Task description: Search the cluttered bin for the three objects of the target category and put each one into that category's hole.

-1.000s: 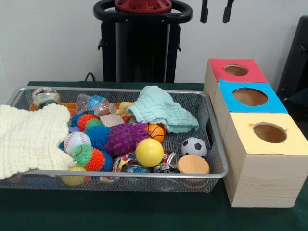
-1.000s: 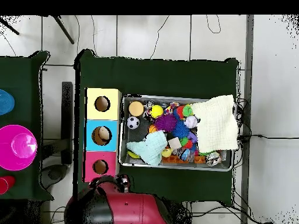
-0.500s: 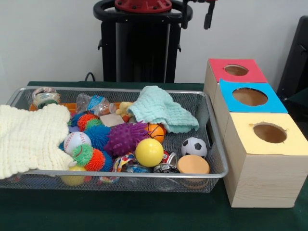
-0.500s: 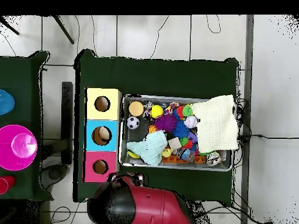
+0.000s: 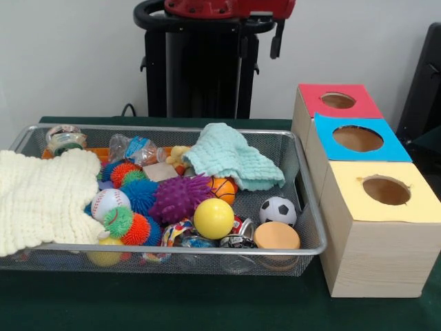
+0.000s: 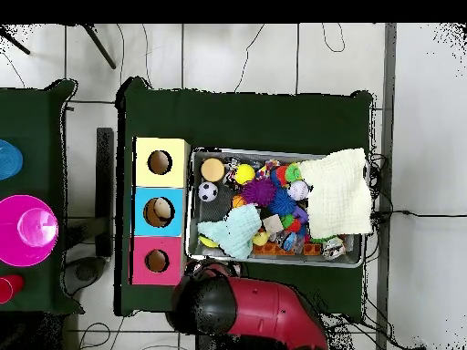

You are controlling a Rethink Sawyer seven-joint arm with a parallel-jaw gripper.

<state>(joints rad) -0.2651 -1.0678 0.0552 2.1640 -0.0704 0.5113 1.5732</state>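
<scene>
The gripper (image 5: 275, 41) is seen as two dark fingers spread apart at the top edge, so it is open. Below it, the wire bin (image 5: 313, 231) is packed with balls and cloths, a yellow ball (image 5: 213, 218) near the front. Three holed boxes (image 5: 377, 207) are placed just beside the bin.

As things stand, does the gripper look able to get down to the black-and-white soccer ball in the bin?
Probably yes. The soccer ball lies uncovered in the wire bin, with open mesh around it and nothing on top. The gripper hangs high above the bin's far side.
</scene>
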